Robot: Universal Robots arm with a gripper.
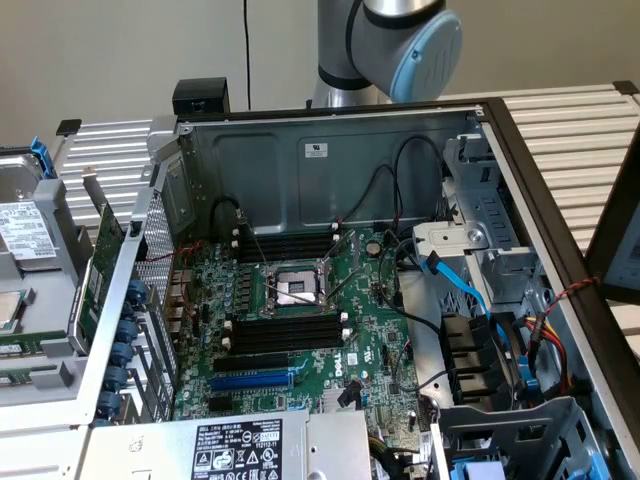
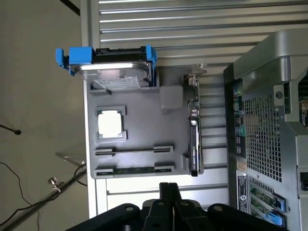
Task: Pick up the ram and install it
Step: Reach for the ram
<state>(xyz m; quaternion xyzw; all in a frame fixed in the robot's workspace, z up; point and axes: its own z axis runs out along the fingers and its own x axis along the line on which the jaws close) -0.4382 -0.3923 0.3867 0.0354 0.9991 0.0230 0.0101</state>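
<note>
The arm point(image 1: 395, 40) rises behind the open computer case point(image 1: 330, 170), its blue-capped joint above the case's back wall. The gripper point(image 2: 169, 190) hangs over the grey parts tray point(image 2: 144, 120), jaws pressed together and holding nothing. The ram point(image 2: 134, 170) lies in the tray's holder closest ahead of the fingertips, apart from them. Beyond it sit a second holder point(image 2: 134, 150), a processor point(image 2: 111, 124) and a hard drive point(image 2: 113, 67) in a blue caddy. An expansion card point(image 2: 194, 139) stands on edge at the tray's side toward the case.
</note>
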